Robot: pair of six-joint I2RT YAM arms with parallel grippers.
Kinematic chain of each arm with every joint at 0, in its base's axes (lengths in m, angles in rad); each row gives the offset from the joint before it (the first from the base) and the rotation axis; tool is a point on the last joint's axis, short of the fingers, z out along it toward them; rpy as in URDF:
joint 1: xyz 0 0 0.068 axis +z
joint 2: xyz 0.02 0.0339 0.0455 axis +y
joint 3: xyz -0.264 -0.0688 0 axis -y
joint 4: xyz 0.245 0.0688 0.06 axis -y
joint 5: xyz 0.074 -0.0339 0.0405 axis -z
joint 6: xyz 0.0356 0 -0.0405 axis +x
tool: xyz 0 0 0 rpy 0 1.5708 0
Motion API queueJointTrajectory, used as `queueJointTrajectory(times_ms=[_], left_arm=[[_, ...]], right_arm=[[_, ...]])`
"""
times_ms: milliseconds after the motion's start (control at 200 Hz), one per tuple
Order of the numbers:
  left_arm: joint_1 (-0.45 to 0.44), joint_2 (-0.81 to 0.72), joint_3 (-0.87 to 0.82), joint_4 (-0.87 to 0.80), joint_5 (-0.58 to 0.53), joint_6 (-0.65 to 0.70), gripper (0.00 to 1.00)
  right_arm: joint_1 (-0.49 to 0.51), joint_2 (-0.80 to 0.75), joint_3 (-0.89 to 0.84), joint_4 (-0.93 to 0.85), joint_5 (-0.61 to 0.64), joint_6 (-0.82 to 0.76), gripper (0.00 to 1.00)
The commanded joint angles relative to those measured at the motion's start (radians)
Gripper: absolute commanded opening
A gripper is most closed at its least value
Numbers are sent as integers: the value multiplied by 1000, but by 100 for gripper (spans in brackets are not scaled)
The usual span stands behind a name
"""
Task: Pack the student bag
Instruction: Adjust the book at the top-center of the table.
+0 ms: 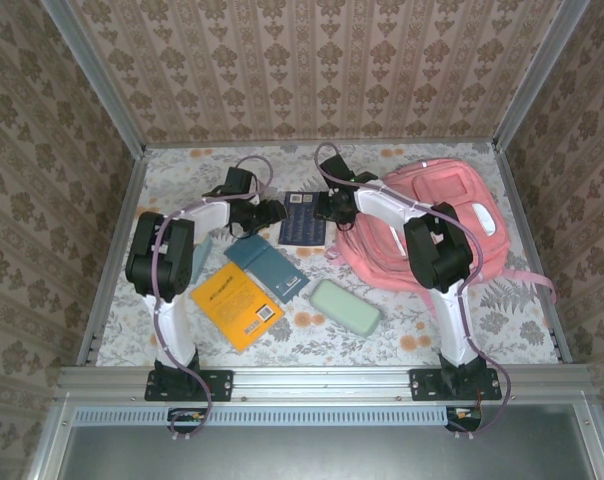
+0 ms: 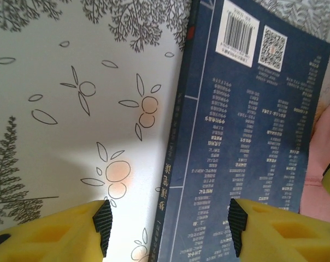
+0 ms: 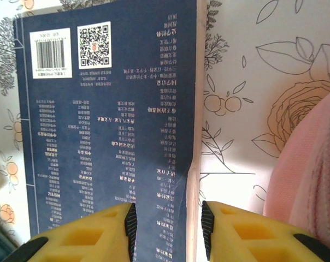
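Top external is looking down from above and behind the arm bases (image 1: pixel 190 383), facing the far wall (image 1: pixel 312 70), taking in the whole table (image 1: pixel 412 345). Left wrist is looking down from close range past the left gripper (image 2: pixel 169 225) at the spine edge of the dark blue book (image 2: pixel 247 153); right wrist is looking equally close past the right gripper (image 3: pixel 169 229) at the same back cover. All three are sharing that book, both wrist views also catching an edge of the student bag (image 3: pixel 312 180).
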Motion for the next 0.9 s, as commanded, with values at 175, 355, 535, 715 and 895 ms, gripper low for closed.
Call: queueJointTrajectory(times_ms=[175, 355, 535, 715, 895], left_arm=[[3, 45, 59, -42, 40, 57, 61], [-10, 56, 84, -105, 9, 87, 61], [-23, 74, 90, -100, 45, 87, 61], [-21, 102, 82, -32, 157, 39, 59], [-10, 101, 22, 182, 350, -71, 55]], right_arm=[[-6, 125, 79, -112, 42, 30, 40], [-5, 149, 101, -168, 47, 94, 40], [1, 161, 79, -85, -51, 88, 39], [-3, 167, 82, -12, -147, 44, 38], [-8, 178, 103, 1, -198, 28, 36]])
